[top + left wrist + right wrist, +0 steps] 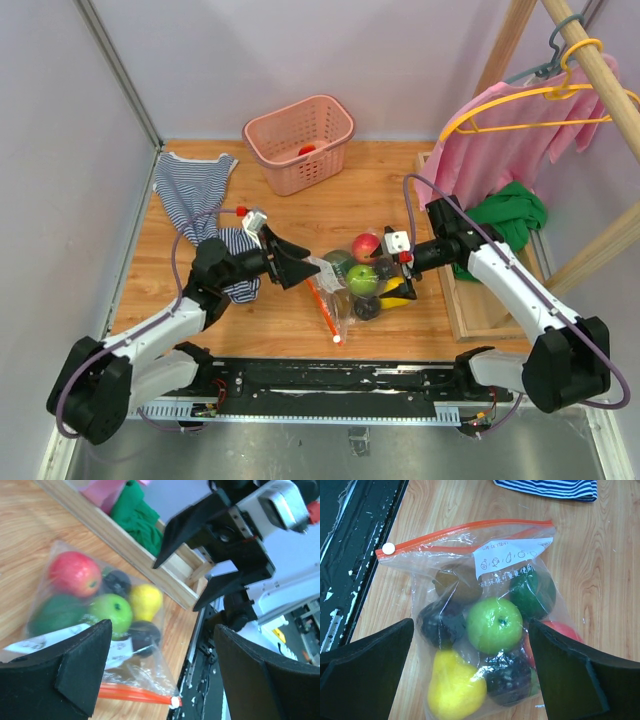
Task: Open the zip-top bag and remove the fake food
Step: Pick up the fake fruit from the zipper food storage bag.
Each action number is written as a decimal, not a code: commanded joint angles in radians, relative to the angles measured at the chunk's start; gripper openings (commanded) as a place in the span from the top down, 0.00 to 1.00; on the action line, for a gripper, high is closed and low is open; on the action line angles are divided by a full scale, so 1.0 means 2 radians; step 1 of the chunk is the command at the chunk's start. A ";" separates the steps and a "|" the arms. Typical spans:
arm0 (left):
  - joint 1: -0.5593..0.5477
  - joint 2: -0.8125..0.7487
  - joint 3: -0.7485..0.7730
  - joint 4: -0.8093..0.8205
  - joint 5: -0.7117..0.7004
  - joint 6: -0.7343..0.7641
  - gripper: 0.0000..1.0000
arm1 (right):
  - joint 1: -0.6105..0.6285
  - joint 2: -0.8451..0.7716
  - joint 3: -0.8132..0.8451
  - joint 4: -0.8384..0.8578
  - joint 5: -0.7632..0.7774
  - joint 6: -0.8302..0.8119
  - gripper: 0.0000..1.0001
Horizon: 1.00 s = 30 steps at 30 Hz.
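Here left gripper (162, 628), right gripper (471, 626) agape; zip-top bag (451, 547) holds fake food (495, 625)

We see a pink slotted basket (300, 140) at the back of the wooden worktop (380, 190), a small red item (306, 149) inside it. A striped shirt (192, 195) lies at the left. At the right, a pink garment (520, 130) hangs on a yellow hanger (560, 95), with a crumpled green cloth (510, 215) just beside it.

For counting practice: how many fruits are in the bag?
7: brown and dark green by the zip, purple and light green midway, red, yellow and another dark one farther down; others may hide.
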 commanded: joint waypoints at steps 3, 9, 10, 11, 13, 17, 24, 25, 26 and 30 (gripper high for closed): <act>-0.079 -0.082 -0.039 -0.066 -0.139 0.104 0.15 | -0.009 -0.009 -0.007 -0.004 -0.018 -0.021 0.02; -0.079 -0.151 -0.103 -0.089 -0.179 0.038 0.39 | 0.032 -0.025 -0.040 0.056 0.016 -0.007 0.02; -0.079 -0.159 -0.104 -0.113 -0.185 0.031 0.45 | 0.042 -0.023 -0.043 0.063 0.023 -0.008 0.02; -0.079 -0.165 -0.103 -0.137 -0.194 0.027 0.50 | 0.054 -0.021 -0.045 0.069 0.033 -0.008 0.01; -0.079 -0.171 -0.098 -0.187 -0.209 0.020 0.59 | 0.078 -0.014 -0.047 0.081 0.049 -0.007 0.01; -0.079 -0.169 -0.098 -0.223 -0.214 0.009 0.72 | 0.118 -0.001 -0.041 0.097 0.062 0.013 0.01; -0.083 -0.085 -0.104 -0.158 -0.179 0.006 0.82 | 0.175 0.026 -0.042 0.141 0.103 0.065 0.08; -0.085 -0.071 -0.104 -0.143 -0.177 0.006 0.83 | 0.181 0.034 -0.042 0.143 0.107 0.069 0.10; -0.087 -0.060 -0.104 -0.132 -0.177 0.006 0.83 | 0.187 0.040 -0.041 0.145 0.112 0.072 0.11; -0.098 -0.018 -0.103 -0.081 -0.174 0.000 0.82 | 0.210 0.063 -0.036 0.144 0.139 0.076 0.17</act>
